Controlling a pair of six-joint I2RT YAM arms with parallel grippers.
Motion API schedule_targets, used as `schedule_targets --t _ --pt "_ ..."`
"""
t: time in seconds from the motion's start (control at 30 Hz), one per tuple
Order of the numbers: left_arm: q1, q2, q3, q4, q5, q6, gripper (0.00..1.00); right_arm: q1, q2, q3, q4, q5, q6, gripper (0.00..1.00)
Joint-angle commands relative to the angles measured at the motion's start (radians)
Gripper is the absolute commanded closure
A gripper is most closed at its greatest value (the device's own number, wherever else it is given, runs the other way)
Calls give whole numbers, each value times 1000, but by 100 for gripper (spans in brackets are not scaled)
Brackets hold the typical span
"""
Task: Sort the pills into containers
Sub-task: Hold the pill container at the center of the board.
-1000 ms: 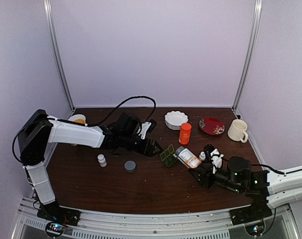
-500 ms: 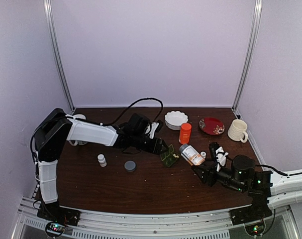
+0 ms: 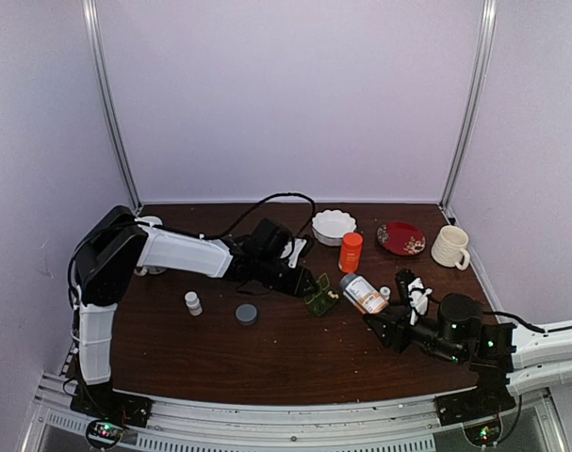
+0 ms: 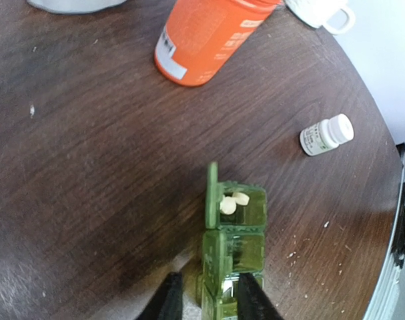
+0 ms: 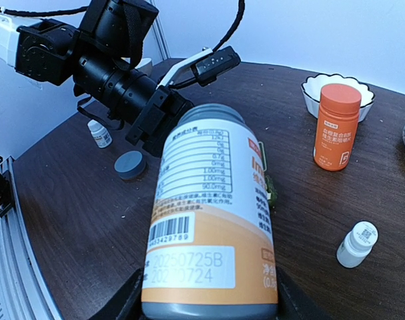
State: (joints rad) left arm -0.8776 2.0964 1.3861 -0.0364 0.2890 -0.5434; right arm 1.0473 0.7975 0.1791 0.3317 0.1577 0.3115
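Mid-table, the green pill box (image 3: 320, 298) sits just near-left of the orange bottle (image 3: 351, 252). It is three cells in a strip. The far cell's lid stands open, with two whitish pills (image 4: 233, 201) inside. Can't tell what the other two cells hold.

The left gripper (image 4: 209, 298) is low over the box's near end, fingers (image 4: 250, 297) spread either side of the near cell. One finger looks to be against the box wall. The other has bare table (image 3: 295, 363) showing between it and the box, so no pinch.

The right gripper (image 5: 207, 300) is on the right side, fingers clamped on a labelled bottle (image 5: 212, 220), held tilted just right of the pill box.

A grey cap (image 3: 246, 314) lies on the table, near-left of the box. A small white bottle (image 3: 192, 302) stands further left, and a second small white bottle (image 3: 384, 294) stands just beside the labelled bottle. A white bowl (image 3: 334, 226), red plate (image 3: 400, 238) and mug (image 3: 450, 247) line the far right.
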Motion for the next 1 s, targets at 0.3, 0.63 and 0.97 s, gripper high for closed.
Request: schedule_targets --t 0.3,0.63,0.97 --pt "-12 -59 1 -86 -44 37 97 -4 0 1 2 -28 11 100" --pt "-51 -192 -144 -74 -90 59 97 -3 125 36 29 -244 17 100" --pt "-58 -213 -303 165 -41 -34 93 -3 288 72 102 -346 48 100"
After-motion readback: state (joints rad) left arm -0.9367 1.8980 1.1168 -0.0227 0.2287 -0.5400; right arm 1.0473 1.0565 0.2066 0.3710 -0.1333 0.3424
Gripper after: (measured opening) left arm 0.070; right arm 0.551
